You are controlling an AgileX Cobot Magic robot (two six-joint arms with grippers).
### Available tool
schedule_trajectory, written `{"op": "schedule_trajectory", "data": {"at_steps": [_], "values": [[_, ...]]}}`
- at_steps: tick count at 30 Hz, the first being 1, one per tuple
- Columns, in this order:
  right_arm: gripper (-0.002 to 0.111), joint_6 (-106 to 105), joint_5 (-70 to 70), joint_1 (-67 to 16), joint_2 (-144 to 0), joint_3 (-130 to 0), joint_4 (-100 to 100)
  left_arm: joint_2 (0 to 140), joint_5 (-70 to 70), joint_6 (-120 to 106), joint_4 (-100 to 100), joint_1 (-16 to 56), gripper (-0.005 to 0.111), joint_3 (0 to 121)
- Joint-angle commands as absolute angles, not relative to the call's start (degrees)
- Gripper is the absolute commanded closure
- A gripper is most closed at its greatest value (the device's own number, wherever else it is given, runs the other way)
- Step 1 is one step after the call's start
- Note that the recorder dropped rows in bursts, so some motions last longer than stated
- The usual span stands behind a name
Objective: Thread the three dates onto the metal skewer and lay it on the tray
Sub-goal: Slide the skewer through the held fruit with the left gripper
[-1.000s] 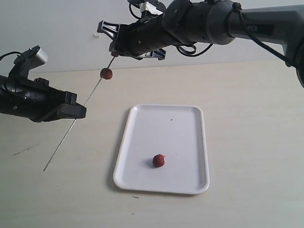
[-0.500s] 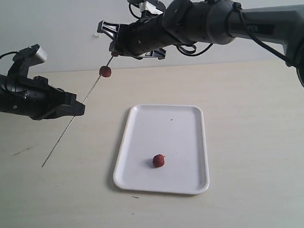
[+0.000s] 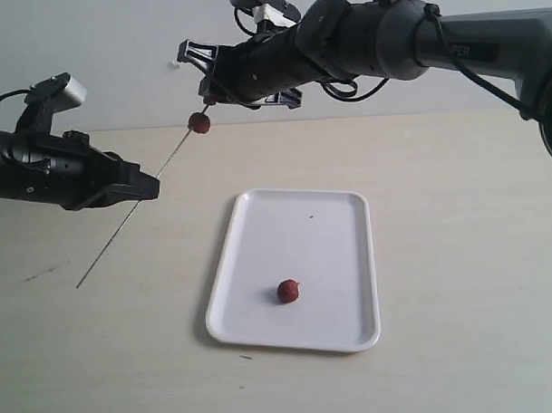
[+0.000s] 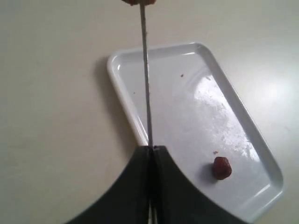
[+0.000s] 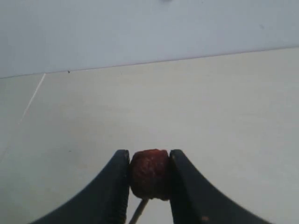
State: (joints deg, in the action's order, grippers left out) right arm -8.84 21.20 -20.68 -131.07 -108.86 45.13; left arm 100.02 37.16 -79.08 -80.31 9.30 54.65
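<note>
Left claw (image 3: pixel 151 185): clenched on the metal skewer (image 3: pixel 170 160), pinching it between both fingertips partway along its length, and raised clear of the surface (image 3: pixel 457 209).
Metal skewer: held aslant in the air. One stretch slopes down from the left claw to a free end low over the surface, and the other rises from it to the right claw (image 3: pixel 205 97).
Threaded date (image 3: pixel 199 123): on the skewer between the two claws, well away from the left claw and just short of the right claw's fingertips.
Right claw: grasping a second date, one finger pressed on each side, and held higher than the left claw.
Gripped date (image 5: pixel 149 173): clamped between the right claw's fingers, with the skewer's upper end running up to it.
Tray (image 3: pixel 323 250): flat on the surface, lower than both claws and touched by neither.
Loose date (image 3: pixel 288 291): lying on the tray, well apart from both claws.
</note>
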Motion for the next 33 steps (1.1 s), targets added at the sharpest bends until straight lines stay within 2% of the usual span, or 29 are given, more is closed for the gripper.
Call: {"op": "schedule_trajectory", "data": {"at_steps": [1, 33], "values": [[0.080, -10.00, 23.01, -20.68, -130.75, -109.08, 45.25, 99.77, 37.84, -80.72, -84.55, 9.25, 0.107, 54.67], [0.080, -10.89, 24.64, -21.96, -130.75, -109.08, 46.96, 99.77, 37.29, -89.97, -95.34, 9.35, 0.107, 54.67]]}}
